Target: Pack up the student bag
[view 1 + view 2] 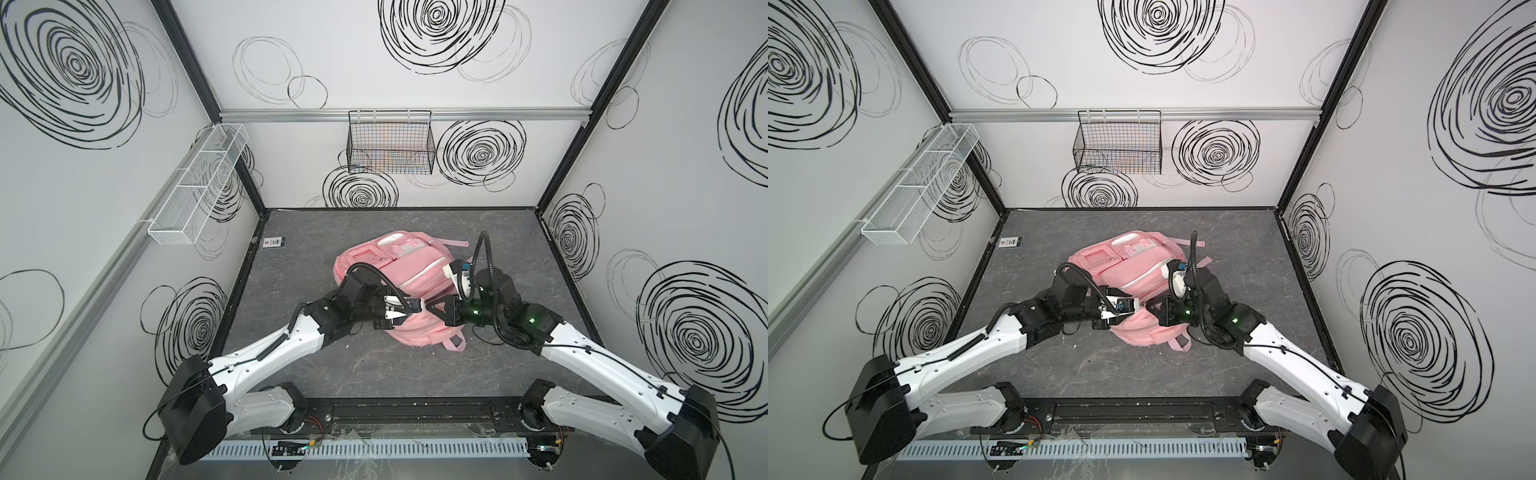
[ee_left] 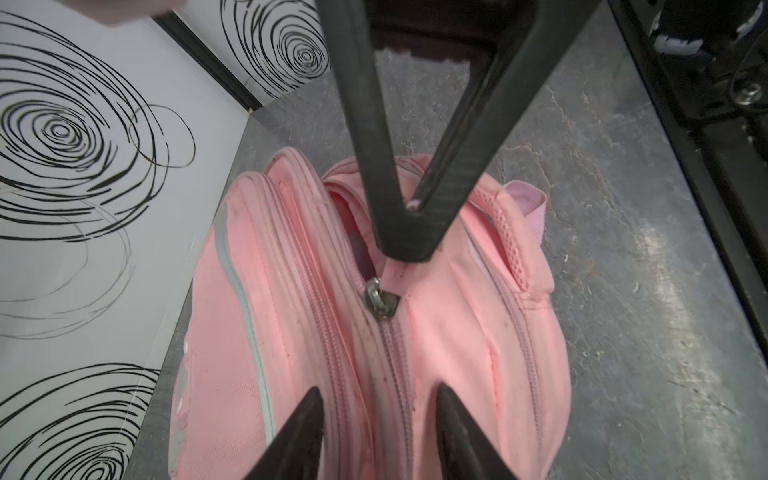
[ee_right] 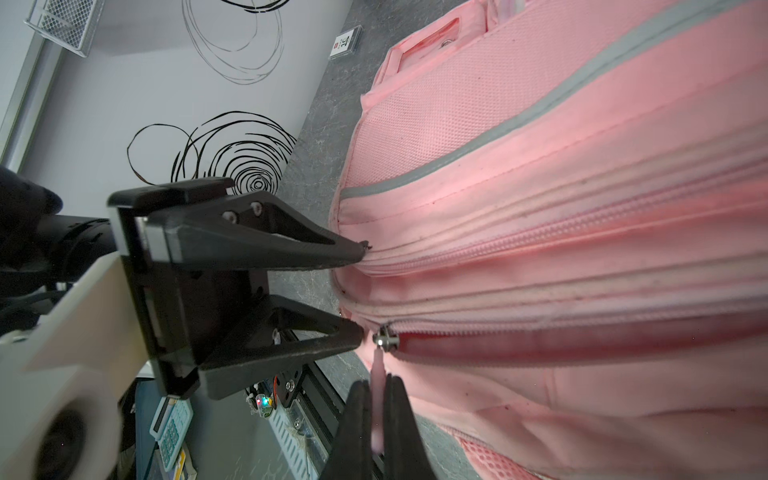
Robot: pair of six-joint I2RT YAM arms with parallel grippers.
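Note:
The pink student bag lies flat on the grey table, and both grippers meet at its near end. My left gripper straddles the zipper seams. Its tips stand apart on either side and pinch nothing yet. My right gripper is shut on the pink zipper pull. The metal slider sits just past its tips. Beyond the slider the zip gapes open, showing a dark inside.
A black wire basket hangs on the back wall and a white mesh tray on the left wall. A small card lies at the table's back left. A pink strap end trails from the bag's near side.

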